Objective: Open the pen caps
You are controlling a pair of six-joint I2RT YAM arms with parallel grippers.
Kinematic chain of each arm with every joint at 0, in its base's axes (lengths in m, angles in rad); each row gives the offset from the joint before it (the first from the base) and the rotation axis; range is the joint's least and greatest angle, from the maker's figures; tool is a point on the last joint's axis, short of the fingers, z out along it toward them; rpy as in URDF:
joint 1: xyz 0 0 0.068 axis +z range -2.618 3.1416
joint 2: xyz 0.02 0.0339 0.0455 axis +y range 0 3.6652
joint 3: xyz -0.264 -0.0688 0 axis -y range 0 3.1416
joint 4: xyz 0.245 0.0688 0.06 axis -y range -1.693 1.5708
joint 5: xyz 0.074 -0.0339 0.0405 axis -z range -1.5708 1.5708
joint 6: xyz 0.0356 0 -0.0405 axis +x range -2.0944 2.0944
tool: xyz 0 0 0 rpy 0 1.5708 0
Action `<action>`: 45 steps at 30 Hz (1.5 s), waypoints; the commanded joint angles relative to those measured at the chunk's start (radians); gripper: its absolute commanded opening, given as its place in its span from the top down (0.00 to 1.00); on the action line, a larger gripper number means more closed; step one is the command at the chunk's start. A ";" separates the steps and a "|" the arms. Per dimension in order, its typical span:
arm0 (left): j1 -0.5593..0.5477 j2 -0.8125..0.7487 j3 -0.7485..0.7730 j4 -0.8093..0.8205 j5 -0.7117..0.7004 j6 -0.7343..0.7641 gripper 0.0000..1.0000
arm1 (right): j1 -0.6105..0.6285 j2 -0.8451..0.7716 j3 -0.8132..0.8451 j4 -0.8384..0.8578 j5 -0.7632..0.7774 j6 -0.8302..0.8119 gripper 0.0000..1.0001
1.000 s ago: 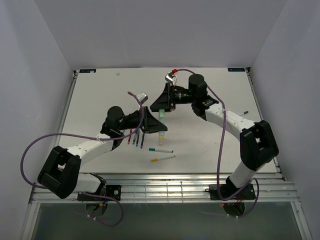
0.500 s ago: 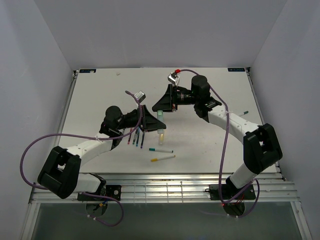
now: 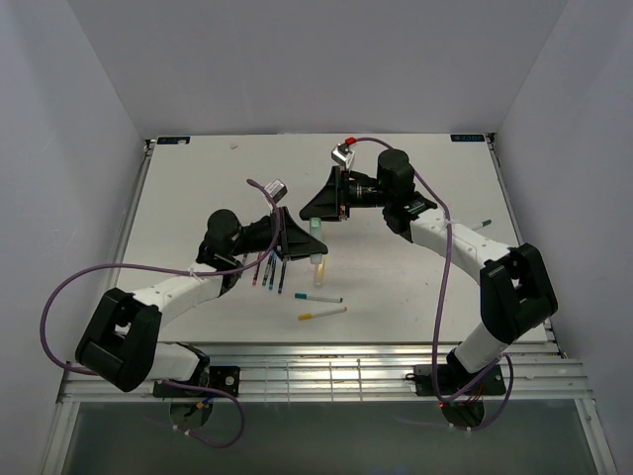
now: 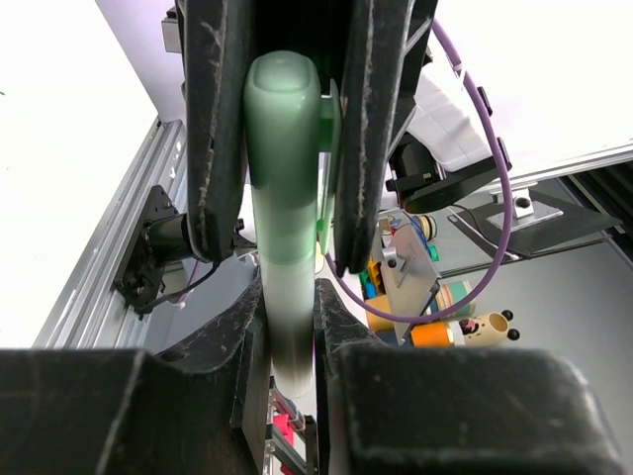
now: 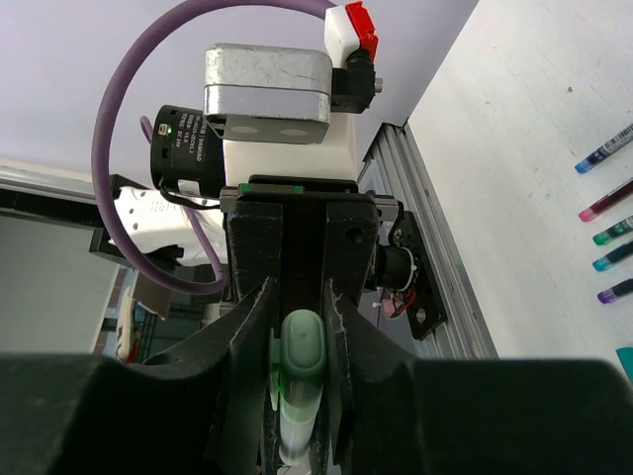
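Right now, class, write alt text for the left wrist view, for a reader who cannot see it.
A pale-green highlighter runs up the middle of the picture, its barrel clamped low down by the left pincer. Above, the right pincer presses on both sides of its darker green cap.

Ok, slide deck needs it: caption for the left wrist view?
Left gripper and right gripper grip one pale-green plastic highlighter from opposite ends.

White-and-black arms (image 3: 173, 290), purple cables (image 3: 129, 267)
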 commanded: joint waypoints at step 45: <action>0.023 -0.143 0.033 -0.401 -0.008 0.313 1.00 | -0.089 0.186 0.351 -0.817 0.348 -0.442 0.92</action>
